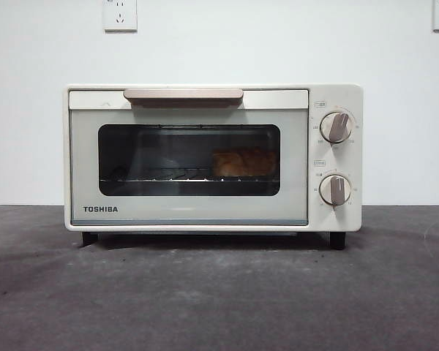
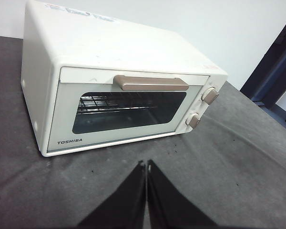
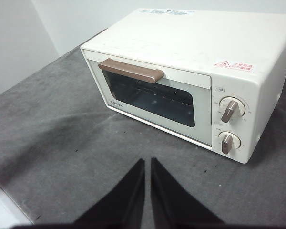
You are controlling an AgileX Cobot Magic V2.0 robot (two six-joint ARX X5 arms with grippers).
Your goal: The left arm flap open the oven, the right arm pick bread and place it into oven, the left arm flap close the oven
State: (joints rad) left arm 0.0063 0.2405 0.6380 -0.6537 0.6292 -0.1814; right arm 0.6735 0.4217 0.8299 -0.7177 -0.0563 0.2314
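The cream-white TOSHIBA oven [image 1: 212, 157] stands on the dark table with its glass door shut and its beige handle [image 1: 183, 94] at the top. The orange-golden bread [image 1: 244, 162] lies on the wire rack inside, at the right of the window. The oven also shows in the left wrist view [image 2: 119, 81] and the right wrist view [image 3: 190, 67]. My left gripper [image 2: 146, 164] is shut and empty, held back above the table in front of the oven. My right gripper [image 3: 147, 162] is shut and empty, also held back from the oven. Neither arm shows in the front view.
Two beige knobs [image 1: 336, 126] sit on the oven's right panel. The dark grey table [image 1: 219, 292] spreads in front of the oven. A white wall with sockets [image 1: 120, 14] stands behind. A dark frame [image 2: 274, 67] lies past the table's right side.
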